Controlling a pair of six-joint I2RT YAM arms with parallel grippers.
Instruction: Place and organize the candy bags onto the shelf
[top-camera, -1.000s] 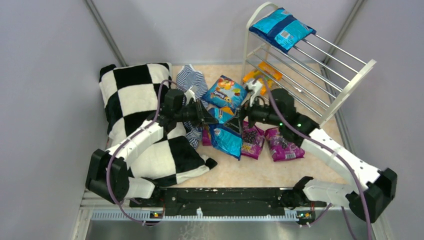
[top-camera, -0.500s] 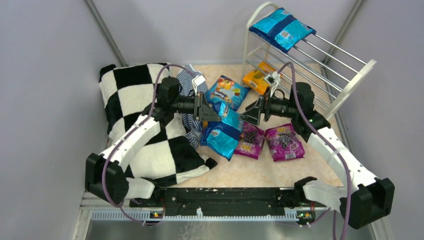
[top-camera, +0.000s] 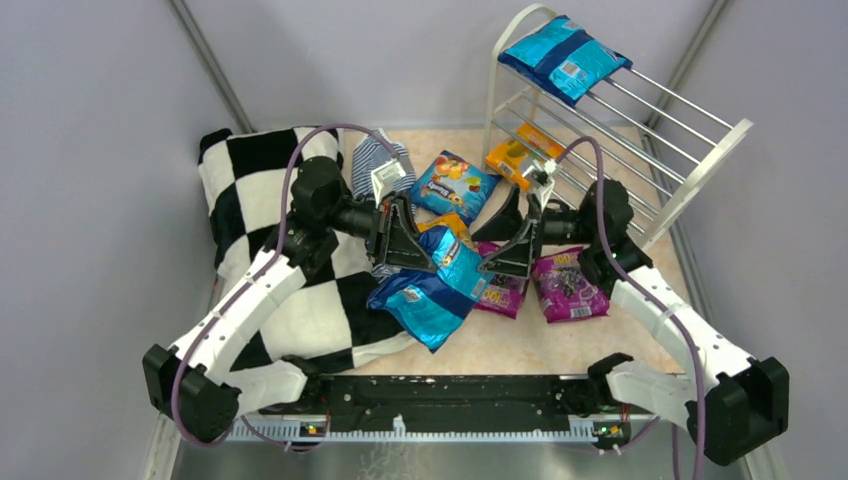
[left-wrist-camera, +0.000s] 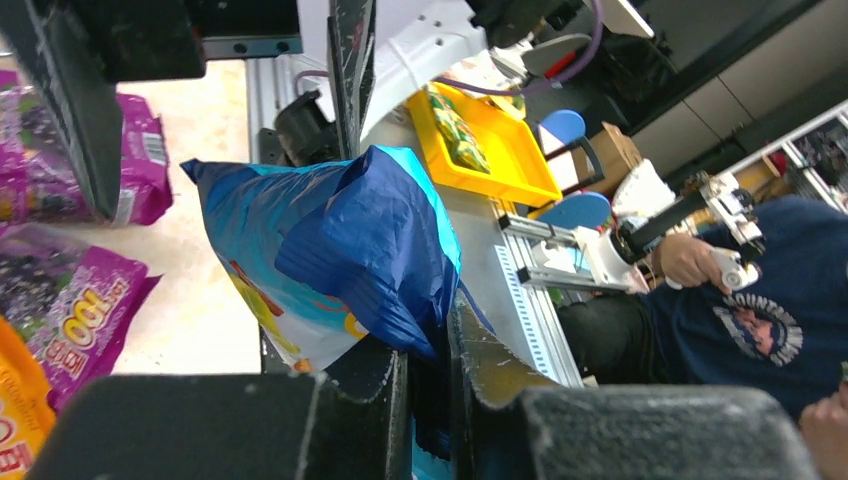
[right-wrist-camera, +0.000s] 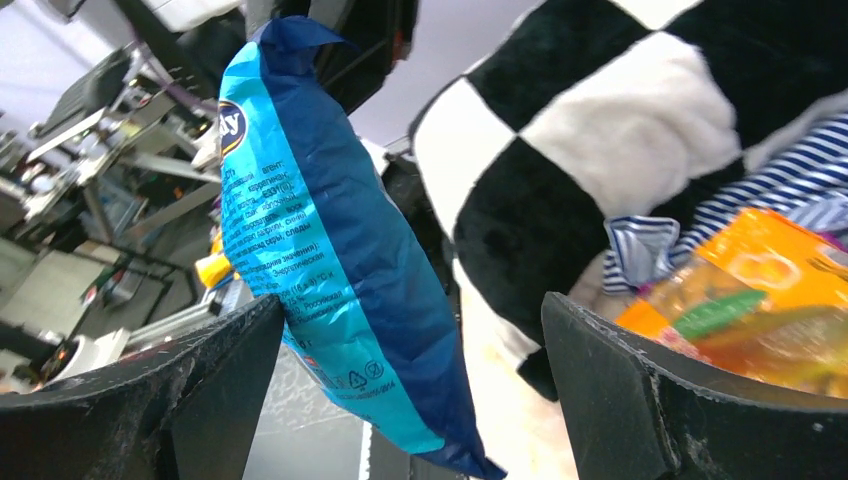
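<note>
left gripper (top-camera: 428, 258) pinching blue candy bag (top-camera: 425, 305) aloft, right gripper (top-camera: 490, 250) jaws spread; next move likely handing it to right gripper.

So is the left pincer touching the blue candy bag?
Touching. The left wrist view shows the left pincer shut on the blue candy bag, with the bag's crumpled edge squeezed between its two fingers.

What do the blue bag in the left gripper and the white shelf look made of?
Blue bag: thin glossy plastic film, judging by creases and sheen. Shelf: likely white-painted metal, given thin straight rods; end frames might be plastic.
</note>
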